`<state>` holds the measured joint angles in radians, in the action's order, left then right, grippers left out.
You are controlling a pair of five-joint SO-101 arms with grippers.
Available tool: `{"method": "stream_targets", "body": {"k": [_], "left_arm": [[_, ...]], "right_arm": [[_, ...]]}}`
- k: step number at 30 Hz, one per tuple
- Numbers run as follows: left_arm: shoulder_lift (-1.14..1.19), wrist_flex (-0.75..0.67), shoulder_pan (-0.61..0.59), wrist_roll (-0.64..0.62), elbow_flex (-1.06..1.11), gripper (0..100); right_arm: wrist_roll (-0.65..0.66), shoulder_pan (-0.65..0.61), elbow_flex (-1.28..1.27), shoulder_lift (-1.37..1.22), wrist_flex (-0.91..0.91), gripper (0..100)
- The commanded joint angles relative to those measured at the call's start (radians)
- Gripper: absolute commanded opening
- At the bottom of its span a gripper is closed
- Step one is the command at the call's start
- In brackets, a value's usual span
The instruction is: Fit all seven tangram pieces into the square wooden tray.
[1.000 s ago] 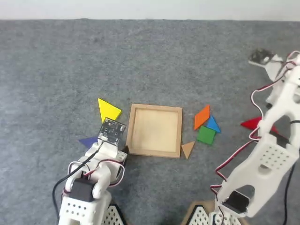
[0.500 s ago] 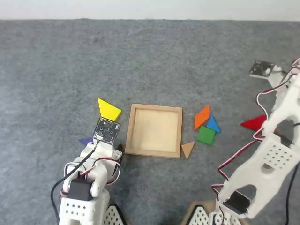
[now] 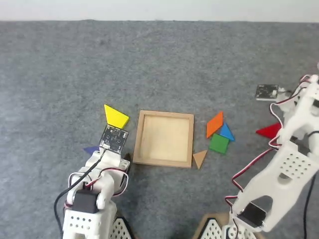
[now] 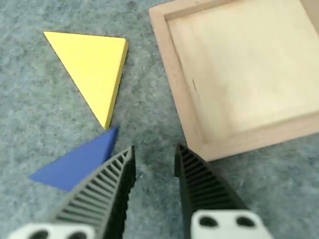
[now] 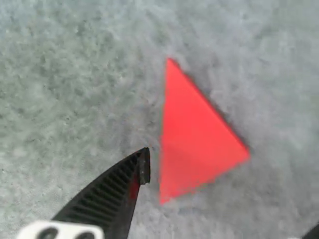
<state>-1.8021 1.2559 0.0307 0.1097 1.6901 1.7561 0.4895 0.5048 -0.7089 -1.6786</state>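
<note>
Right claw (image 5: 229, 199) swung over red triangle (image 5: 199, 134), apart, left claw (image 4: 155, 149) apart beside tray (image 4: 177, 94)

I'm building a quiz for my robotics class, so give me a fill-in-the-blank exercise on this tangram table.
1. The wooden tray is ___.
2. The yellow triangle nearly touches, at its tip, a ___ neighbour.
3. The lone triangle in the right wrist view is ___.
4. The green piece is a ___.

Missing words: empty; blue; red; square.
</note>
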Motion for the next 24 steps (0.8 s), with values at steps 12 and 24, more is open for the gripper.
{"method": "stream_targets", "body": {"k": [12, 24], "left_arm": [[-0.020, -0.002, -0.002, 0.011, -0.007, 14], [-0.020, 0.000, -0.002, 0.011, -0.007, 14]], "right_arm": [[-0.048, -0.013, -0.137, 0.016, 0.185, 31.0], [-0.215, -0.016, -0.133, 0.025, 0.225, 12.2]]}}
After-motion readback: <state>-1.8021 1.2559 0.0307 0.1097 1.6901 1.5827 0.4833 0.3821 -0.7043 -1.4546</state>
